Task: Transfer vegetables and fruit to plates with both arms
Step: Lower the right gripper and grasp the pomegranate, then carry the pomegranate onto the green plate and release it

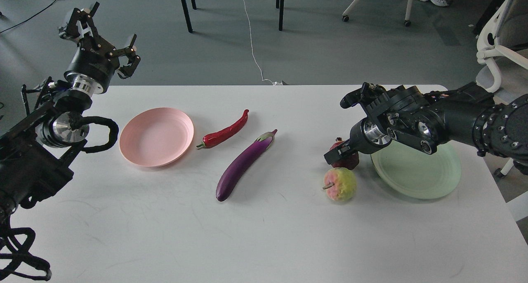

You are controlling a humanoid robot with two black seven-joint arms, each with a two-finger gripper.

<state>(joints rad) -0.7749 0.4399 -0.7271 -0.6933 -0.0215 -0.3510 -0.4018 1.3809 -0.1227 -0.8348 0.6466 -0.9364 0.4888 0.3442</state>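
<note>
The right claw was down at the surface, pressed over the dark red pomegranate. The black fingers lay against the fruit's top and left side, but from this angle it could not be told whether they had closed on it or merely rested there. The pomegranate sat just left of the pale green plate, touching or nearly touching its rim, and most of the fruit was hidden under the claw. The right arm reached in from the right edge, crossing above the far part of the green plate.

Just near of the pomegranate lay the bumpy yellow-green and pink apple-like fruit, its brown stem pointing left, close beside the plate's left rim but apart from it.

The left claw was raised beyond the far left corner of the surface, its fingers spread wide and holding nothing.

In the left half of the surface sat the pink plate, with nothing on it. Just right of it lay the red chili, green stem end near the plate, tip pointing far and right. Right of the chili lay the purple eggplant, roughly parallel, its pale calyx at the far end.
</note>
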